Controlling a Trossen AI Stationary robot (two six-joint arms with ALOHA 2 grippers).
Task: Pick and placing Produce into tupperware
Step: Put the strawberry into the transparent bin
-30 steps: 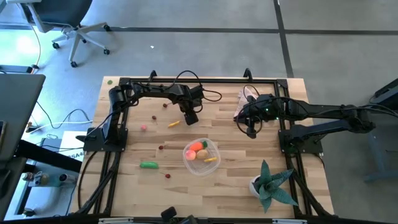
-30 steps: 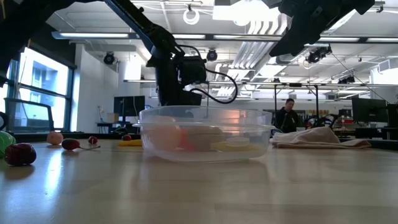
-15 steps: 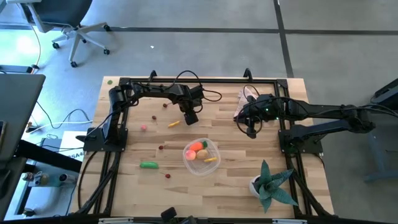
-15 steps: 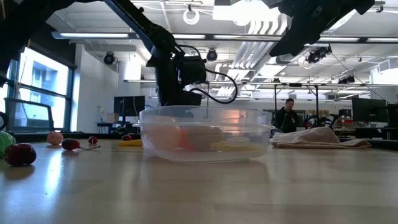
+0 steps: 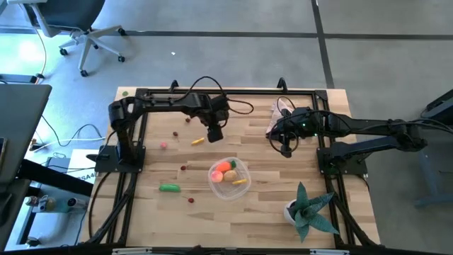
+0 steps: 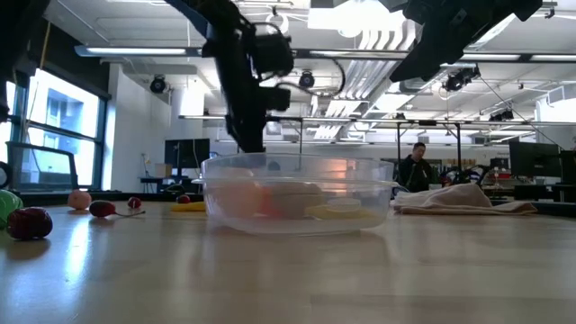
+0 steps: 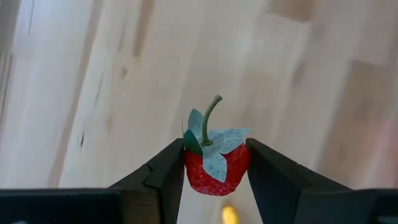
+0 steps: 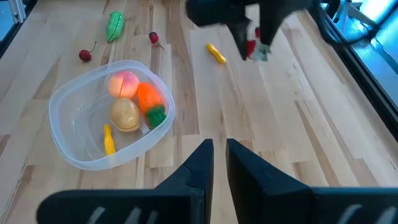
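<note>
Your left gripper is pinching a small red strawberry with a green leafy top and stem. It hangs in the air above the wooden table, over the far middle part. A yellow stick lies on the wood just to its left and a bit nearer.

The clear tub sits near the middle of the table, on the near side of your left gripper. Inside it you can see an orange carrot, a pink ball, a tan ball and another yellow stick.

Still out on the table are a green pod to the left of the tub, a second pink ball farther left, and a few tiny dark red berries.

Your right gripper waits above the far right part of the table, next to a pink cloth. Its fingers are pressed nearly together and hold nothing.

A spiky green plant in a white pot stands at the near right corner.
</note>
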